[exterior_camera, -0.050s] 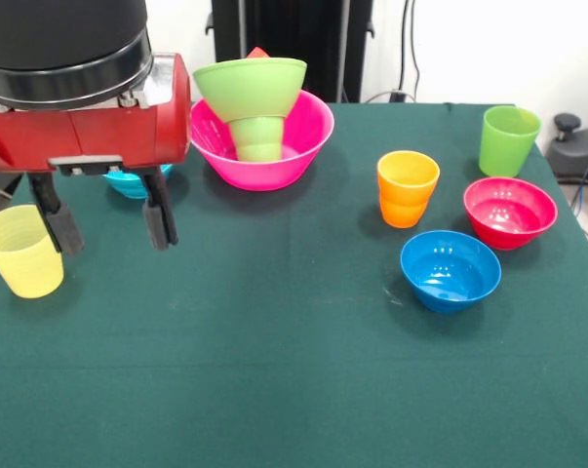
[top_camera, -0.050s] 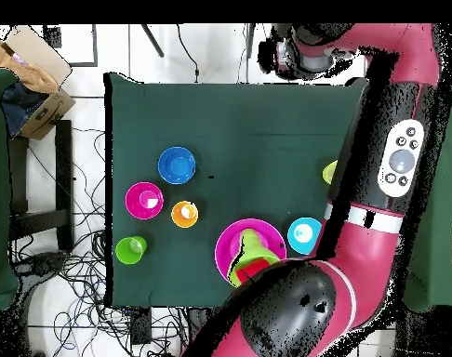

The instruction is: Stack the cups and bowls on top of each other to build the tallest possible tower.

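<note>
The tower stands at the back: a large pink bowl [exterior_camera, -0.050s: 303, 146] [top_camera, -0.050s: 232, 244] holds an upright small green cup [exterior_camera, -0.050s: 259, 138]. On that cup rests a lime green bowl [exterior_camera, -0.050s: 251, 88] [top_camera, -0.050s: 251, 249], and a red cup [exterior_camera, -0.050s: 257, 52] [top_camera, -0.050s: 256, 271] peeks out above. My gripper [exterior_camera, -0.050s: 108, 226] hangs open at the left with nothing between its fingers. A pale yellow cup [exterior_camera, -0.050s: 22, 252] [top_camera, -0.050s: 330, 172] stands just outside the left finger [exterior_camera, -0.050s: 58, 226]. A light blue bowl [exterior_camera, -0.050s: 136, 181] [top_camera, -0.050s: 305, 235] sits behind the gripper. In the overhead view the arm hides the gripper.
To the right stand an orange cup [exterior_camera, -0.050s: 407, 188] [top_camera, -0.050s: 184, 214], a taller lime green cup [exterior_camera, -0.050s: 508, 140] [top_camera, -0.050s: 130, 248], a magenta bowl [exterior_camera, -0.050s: 509, 211] [top_camera, -0.050s: 144, 200] and a darker blue bowl [exterior_camera, -0.050s: 450, 269] [top_camera, -0.050s: 177, 165]. A cardboard box [top_camera, -0.050s: 34, 79] lies off the table.
</note>
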Controlling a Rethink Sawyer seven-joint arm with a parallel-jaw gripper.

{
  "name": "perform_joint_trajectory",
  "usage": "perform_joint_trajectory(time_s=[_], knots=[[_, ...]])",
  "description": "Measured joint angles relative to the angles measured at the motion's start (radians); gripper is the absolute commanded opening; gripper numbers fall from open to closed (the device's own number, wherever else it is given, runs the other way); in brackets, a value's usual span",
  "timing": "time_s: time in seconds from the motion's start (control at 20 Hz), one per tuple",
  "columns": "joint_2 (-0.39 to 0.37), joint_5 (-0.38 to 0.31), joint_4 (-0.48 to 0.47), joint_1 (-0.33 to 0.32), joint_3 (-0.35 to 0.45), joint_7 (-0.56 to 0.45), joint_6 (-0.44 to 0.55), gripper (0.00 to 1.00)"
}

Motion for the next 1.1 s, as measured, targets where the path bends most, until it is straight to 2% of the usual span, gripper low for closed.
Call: perform_joint_trajectory(time_s=[0.5,0.7,0.8,0.9,1.0,1.05,1.1], knots=[[0.014,-0.017,-0.012,0.001,-0.002,0.000,0.019,1.00],[-0.001,0.002,0.015,-0.009,-0.024,0.000,0.029,1.00],[-0.023,0.033,0.059,-0.023,-0.046,0.000,0.029,1.00],[-0.082,0.098,0.165,-0.055,-0.089,0.000,0.027,1.00],[-0.111,0.125,0.212,-0.070,-0.105,0.000,0.030,1.00],[-0.160,0.162,0.286,-0.091,-0.129,0.000,0.028,1.00],[-0.183,0.176,0.318,-0.100,-0.139,0.000,0.028,1.00]])
